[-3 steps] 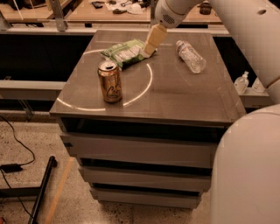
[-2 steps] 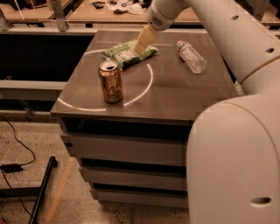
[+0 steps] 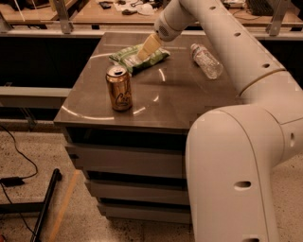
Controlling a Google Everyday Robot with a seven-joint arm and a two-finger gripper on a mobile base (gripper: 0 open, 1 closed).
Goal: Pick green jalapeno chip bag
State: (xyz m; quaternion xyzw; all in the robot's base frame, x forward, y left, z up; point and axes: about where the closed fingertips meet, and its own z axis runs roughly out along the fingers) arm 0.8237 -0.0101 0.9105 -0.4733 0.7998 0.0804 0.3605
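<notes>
The green jalapeno chip bag (image 3: 133, 59) lies flat at the far left part of the grey cabinet top (image 3: 170, 99). My gripper (image 3: 144, 53) reaches down from the far side and its tan fingers sit right over the middle of the bag, a little above its surface. The big white arm (image 3: 227, 52) curves in from the right foreground.
A bronze soda can (image 3: 119, 88) stands upright near the front left, just in front of the bag. A clear plastic water bottle (image 3: 206, 60) lies on its side at the far right. Drawers sit below the top. A workbench (image 3: 118, 9) stands behind. Cables lie on the floor (image 3: 19, 179).
The gripper has moved left and down, from beside the bag's right end to over its middle. The arm now fills more of the right side. Can and bottle have not moved on the cabinet.
</notes>
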